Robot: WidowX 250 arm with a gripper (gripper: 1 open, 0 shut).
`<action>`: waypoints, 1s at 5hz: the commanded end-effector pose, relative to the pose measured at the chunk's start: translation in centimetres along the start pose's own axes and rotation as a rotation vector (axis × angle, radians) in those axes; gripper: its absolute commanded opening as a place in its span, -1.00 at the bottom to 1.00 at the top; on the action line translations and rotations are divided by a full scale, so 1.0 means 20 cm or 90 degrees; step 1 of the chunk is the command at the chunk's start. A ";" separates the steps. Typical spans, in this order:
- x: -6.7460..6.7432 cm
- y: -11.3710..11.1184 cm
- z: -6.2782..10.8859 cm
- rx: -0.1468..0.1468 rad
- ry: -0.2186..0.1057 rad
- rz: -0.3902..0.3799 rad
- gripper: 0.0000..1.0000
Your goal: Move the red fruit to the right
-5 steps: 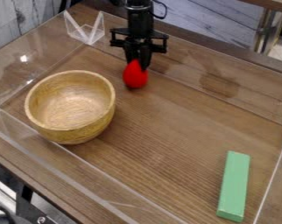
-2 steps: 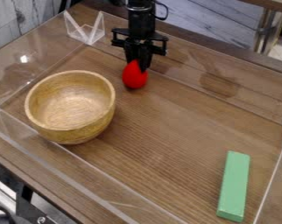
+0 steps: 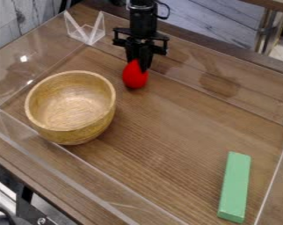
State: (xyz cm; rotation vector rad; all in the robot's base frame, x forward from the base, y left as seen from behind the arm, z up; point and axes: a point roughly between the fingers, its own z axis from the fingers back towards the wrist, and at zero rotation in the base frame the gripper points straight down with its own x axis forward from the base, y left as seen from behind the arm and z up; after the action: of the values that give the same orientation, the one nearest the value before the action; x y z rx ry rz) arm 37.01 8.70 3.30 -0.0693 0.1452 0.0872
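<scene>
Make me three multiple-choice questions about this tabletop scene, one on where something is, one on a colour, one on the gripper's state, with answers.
1. Where is the round wooden bowl relative to the small glossy red fruit?
A. Left of it, nearer the camera
B. Right of it
C. Under it

2. What colour is the long flat block at lower right?
A. Blue
B. Green
C. Yellow

3. What is the black gripper doing?
A. Open above the bowl
B. Holding the block
C. Shut on the fruit's top

Answers: 1 A, the bowl sits left and lower in the view. 2 B, the block is plainly green. 3 C, the jaws close at the fruit's top.
</scene>
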 end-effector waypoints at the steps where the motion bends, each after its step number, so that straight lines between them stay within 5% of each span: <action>1: 0.01 0.03 0.01 0.005 -0.015 -0.009 1.00; 2: 0.00 0.07 0.00 -0.001 -0.014 0.002 -1.00; 5: -0.17 -0.08 0.33 -0.062 -0.086 0.044 -1.00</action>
State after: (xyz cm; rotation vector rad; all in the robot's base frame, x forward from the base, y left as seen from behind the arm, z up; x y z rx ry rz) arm 34.35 7.39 8.34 -0.1667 0.0698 0.1699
